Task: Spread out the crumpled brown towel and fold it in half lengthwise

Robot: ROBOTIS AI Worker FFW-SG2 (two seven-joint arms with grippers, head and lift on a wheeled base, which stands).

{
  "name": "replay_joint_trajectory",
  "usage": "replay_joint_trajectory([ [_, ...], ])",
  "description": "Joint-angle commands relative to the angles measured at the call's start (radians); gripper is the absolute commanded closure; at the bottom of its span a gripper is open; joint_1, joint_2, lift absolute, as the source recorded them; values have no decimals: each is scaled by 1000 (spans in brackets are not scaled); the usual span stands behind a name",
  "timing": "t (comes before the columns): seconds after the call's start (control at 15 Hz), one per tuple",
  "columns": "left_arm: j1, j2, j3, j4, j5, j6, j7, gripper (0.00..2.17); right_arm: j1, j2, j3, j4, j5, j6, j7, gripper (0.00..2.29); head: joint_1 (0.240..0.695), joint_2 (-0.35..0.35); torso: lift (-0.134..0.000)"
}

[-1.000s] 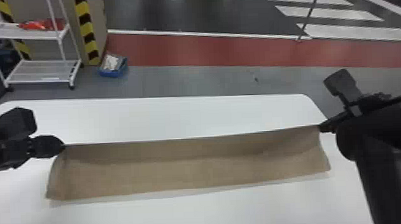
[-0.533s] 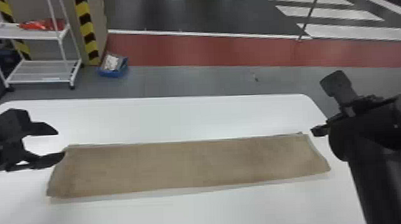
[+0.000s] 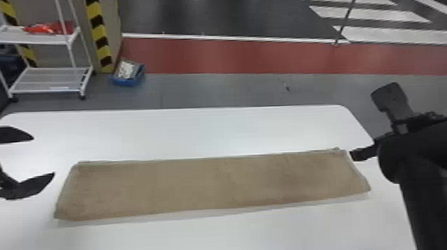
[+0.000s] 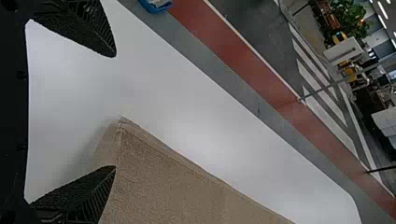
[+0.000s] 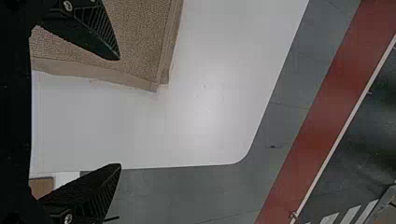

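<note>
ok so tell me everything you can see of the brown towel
The brown towel looks like woven cloth with hemmed edges. It lies flat on the white table as a long, narrow strip running left to right, apparently folded lengthwise, layers showing slightly offset along its edges. Neither the left gripper nor the right gripper is gripping it.

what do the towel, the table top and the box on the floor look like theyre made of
The towel looks like woven cloth, matte, likely cotton or microfibre: its fine, nubbly weave and hemmed edge show up close. The table top seems to be smooth laminate or moulded plastic, with a soft sheen from blurred highlights. The box is probably blue plastic, judging by its even colour.
</note>
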State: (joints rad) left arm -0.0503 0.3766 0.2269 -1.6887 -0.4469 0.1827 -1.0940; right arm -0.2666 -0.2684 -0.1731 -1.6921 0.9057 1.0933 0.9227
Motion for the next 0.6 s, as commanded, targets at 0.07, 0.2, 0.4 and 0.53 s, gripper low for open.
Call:
replay_joint_trajectory([
  [0.07,26,5,25,-26,8,1,0,16,18,3,-8,-24,-8,11,2,66,695,-157,-125],
  [0.2,30,5,32,-28,10,1,-6,16,24,5,-14,-32,-11,23,2,70,695,-152,-125],
  [0.4,32,7,35,-37,10,-2,-17,22,30,5,-17,-44,-11,35,4,73,695,-150,-125],
  [0.53,37,7,37,-42,10,-2,-18,22,33,11,-17,-50,-13,35,4,73,695,-150,-125],
])
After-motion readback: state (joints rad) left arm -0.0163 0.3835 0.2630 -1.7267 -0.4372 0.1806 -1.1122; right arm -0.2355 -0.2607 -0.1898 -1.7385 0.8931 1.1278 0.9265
